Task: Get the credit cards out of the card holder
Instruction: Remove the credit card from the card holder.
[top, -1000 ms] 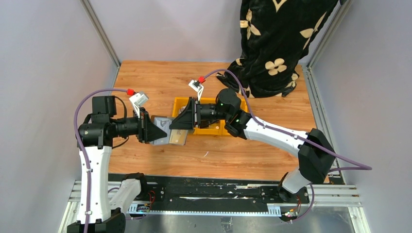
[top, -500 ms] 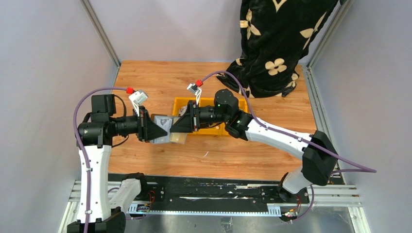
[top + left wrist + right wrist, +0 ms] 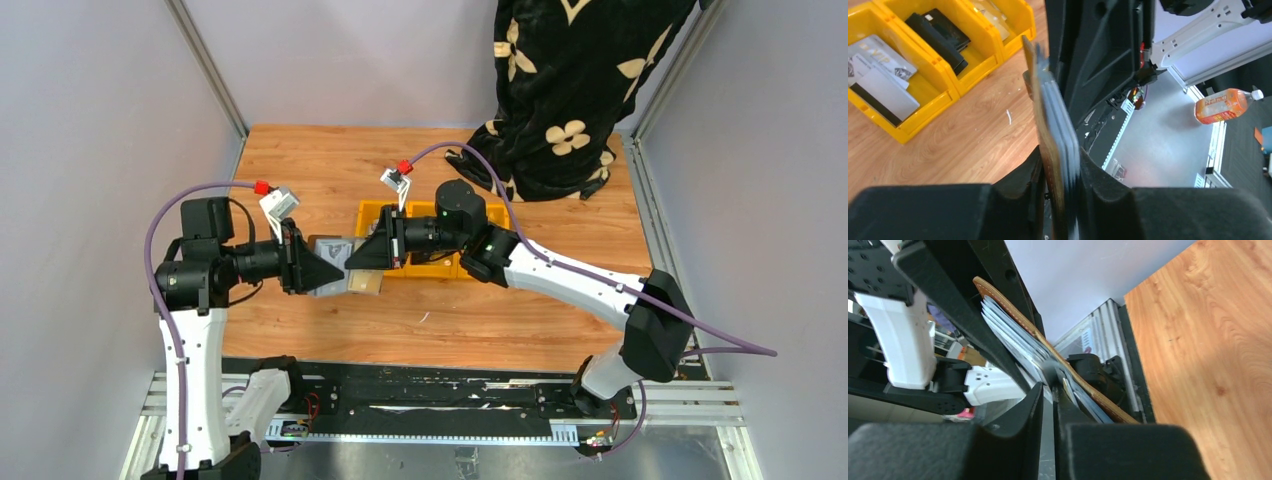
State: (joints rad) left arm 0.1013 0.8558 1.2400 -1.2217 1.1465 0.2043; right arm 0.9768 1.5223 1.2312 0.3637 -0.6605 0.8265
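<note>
Both claws nudged slightly left; left claw (image 3: 1060,167) clamps card holder (image 3: 1047,107), right claw (image 3: 1049,390) pinched shut on its sleeves (image 3: 1008,330) above worktop (image 3: 320,160).

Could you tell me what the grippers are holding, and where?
The left gripper clamps the card holder by one edge; the right gripper pinches its sleeves in the middle.

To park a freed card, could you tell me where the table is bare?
The table is bare at its far left and along the near strip between yellow tray and black rail. Crowded: the centre around the card holder; patterned cloth covers the far right.
</note>
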